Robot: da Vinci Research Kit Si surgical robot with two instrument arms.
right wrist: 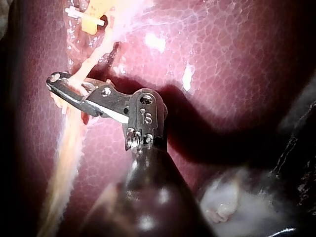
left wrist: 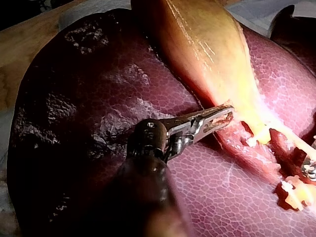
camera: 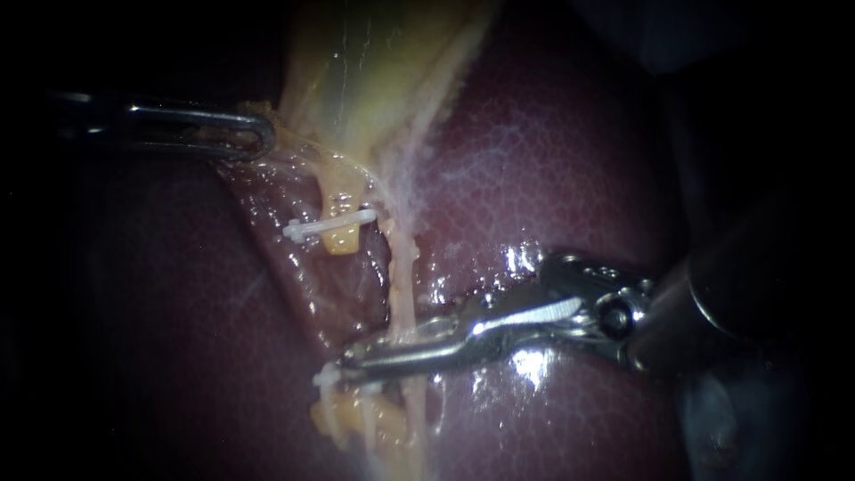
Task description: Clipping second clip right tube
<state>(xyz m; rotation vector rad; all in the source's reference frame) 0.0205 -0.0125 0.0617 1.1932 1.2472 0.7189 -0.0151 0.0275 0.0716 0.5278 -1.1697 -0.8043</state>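
Jaws tight around right tube (camera: 406, 267)

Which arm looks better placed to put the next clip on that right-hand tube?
Right. The right instrument lies across the right tube; the left instrument is off to the side, gripping the gallbladder.
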